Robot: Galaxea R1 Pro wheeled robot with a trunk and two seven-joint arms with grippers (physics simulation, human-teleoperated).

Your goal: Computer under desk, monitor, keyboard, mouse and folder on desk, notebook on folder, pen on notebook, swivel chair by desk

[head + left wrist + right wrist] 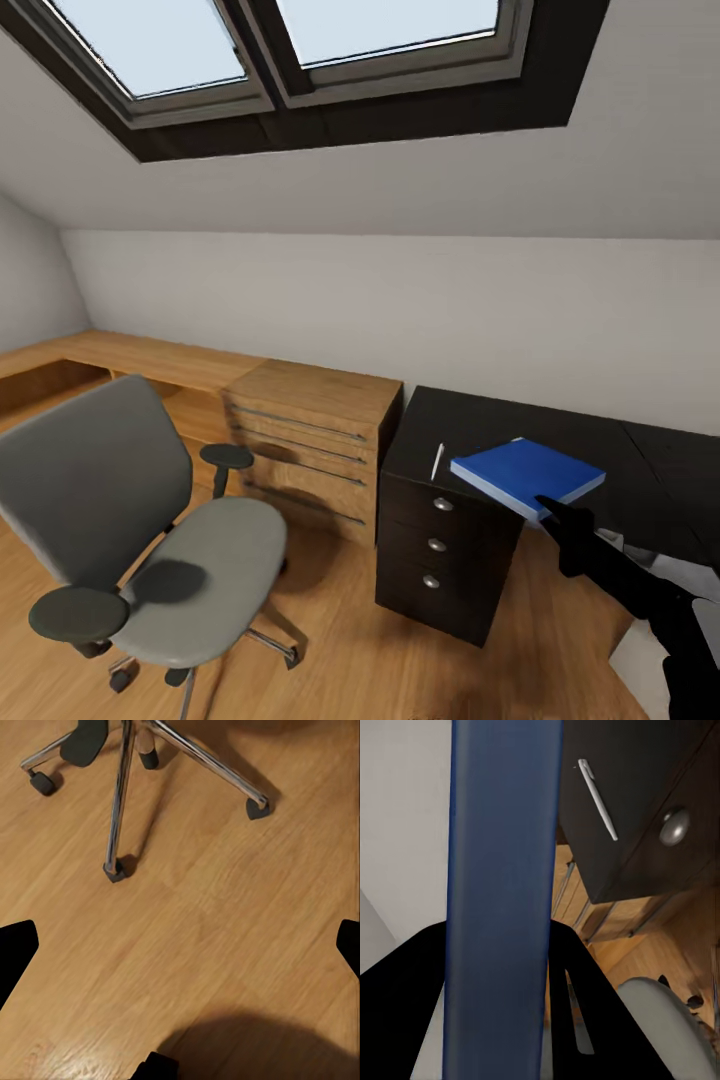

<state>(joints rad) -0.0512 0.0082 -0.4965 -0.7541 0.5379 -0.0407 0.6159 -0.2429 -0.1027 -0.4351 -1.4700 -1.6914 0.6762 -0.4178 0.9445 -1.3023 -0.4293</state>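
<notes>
My right gripper (548, 503) is shut on the near edge of a flat blue folder (527, 472), held level just over the left end of the black desk (480, 415). The right wrist view has the folder (502, 907) running between both fingers (585, 990). A white pen (437, 461) lies on the desk beside the folder, and it appears again as the pen (598, 799) near a drawer knob. The grey swivel chair (205, 575) stands left of the desk with a bare seat. My left gripper (180, 945) hangs open over the floor near the chair's chrome base (120, 802).
A wooden drawer chest (315, 440) stands between chair and desk, against the wall. A low wooden counter (120, 360) runs along the left wall. The desk's black drawer unit (440, 560) faces me. A sloped ceiling with a skylight (300, 50) hangs overhead. Wood floor (340, 640) lies between chair and desk.
</notes>
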